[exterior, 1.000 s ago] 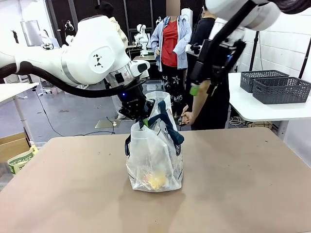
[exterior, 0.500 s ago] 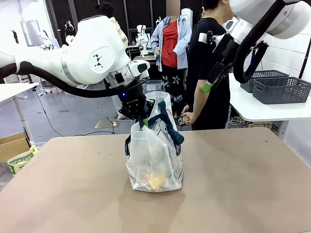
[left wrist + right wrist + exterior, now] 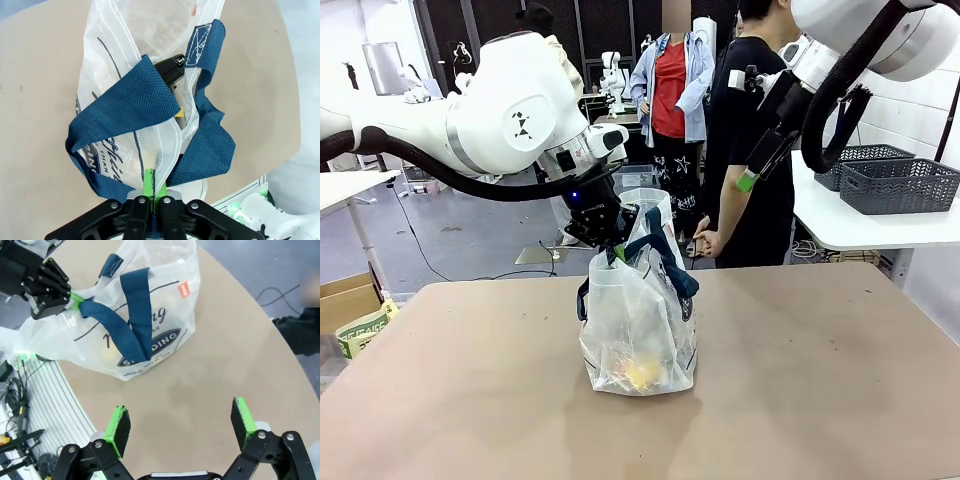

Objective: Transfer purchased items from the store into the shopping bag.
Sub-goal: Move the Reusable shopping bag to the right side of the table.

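the shopping bag (image 3: 638, 320) stands mid-table (image 3: 820, 400) — bare tabletop lies open on every side of it. above the bag's left rim the left gripper (image 3: 608, 243) pinches the plastic, and blue straps (image 3: 145, 100) drape across the mouth, narrowing the way in. the right gripper (image 3: 181, 425) hangs high, well clear of the bag.

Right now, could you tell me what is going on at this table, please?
The left gripper is shut on the rim of the shopping bag, holding up the clear plastic beside a navy handle while the bag stands on the table. Yellow purchased items lie at the bottom of the bag. The right gripper is open and empty, raised well above the table and looking down on the bag. A person stands at the far side, touching nothing.
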`<state>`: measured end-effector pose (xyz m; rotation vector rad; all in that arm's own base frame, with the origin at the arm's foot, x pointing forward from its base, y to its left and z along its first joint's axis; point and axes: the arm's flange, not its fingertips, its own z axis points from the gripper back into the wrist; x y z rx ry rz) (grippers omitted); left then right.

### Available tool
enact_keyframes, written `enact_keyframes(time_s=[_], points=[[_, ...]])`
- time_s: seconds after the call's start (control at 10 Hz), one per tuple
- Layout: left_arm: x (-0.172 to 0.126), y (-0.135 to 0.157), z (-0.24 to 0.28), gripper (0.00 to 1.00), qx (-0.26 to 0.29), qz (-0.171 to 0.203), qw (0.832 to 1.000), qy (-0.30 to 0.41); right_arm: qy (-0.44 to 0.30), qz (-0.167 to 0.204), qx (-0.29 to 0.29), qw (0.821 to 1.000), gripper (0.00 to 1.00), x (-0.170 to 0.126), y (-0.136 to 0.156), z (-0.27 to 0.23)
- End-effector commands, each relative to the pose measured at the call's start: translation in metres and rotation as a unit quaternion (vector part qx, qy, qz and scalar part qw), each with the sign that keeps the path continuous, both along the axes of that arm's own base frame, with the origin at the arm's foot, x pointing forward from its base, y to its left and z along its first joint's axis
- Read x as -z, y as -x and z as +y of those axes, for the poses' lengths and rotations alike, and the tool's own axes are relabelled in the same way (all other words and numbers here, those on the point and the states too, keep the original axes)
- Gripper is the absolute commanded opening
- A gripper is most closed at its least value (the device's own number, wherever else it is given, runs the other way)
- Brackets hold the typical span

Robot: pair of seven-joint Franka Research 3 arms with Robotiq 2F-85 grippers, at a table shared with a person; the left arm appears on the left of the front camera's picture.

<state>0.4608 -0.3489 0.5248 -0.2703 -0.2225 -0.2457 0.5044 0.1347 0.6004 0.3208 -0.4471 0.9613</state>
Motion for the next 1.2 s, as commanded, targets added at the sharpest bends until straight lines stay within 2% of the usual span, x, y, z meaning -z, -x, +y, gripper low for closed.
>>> enact_keyframes(time_s=[0.0, 0.1, 0.5, 1.1], points=[[0.000, 0.001, 0.000, 0.00, -0.001, 0.001, 1.000, 0.001, 0.006, 0.008, 0.007, 1.000, 1.00, -0.001, 0.001, -0.001], [0.000, 0.000, 0.000, 0.00, 0.000, 0.000, 1.000, 0.000, 0.006, 0.008, 0.007, 1.000, 1.00, -0.001, 0.001, -0.001], [-0.043, -0.012, -0.001, 0.00, -0.026, -0.018, 0.997, -0.067, 0.006, 0.008, 0.007, 1.000, 1.00, -0.001, 0.001, -0.001], [-0.110, -0.033, 0.038, 0.00, -0.042, -0.064, 0.992, -0.102, 0.006, 0.008, 0.007, 1.000, 1.00, -0.001, 0.001, -0.001]])
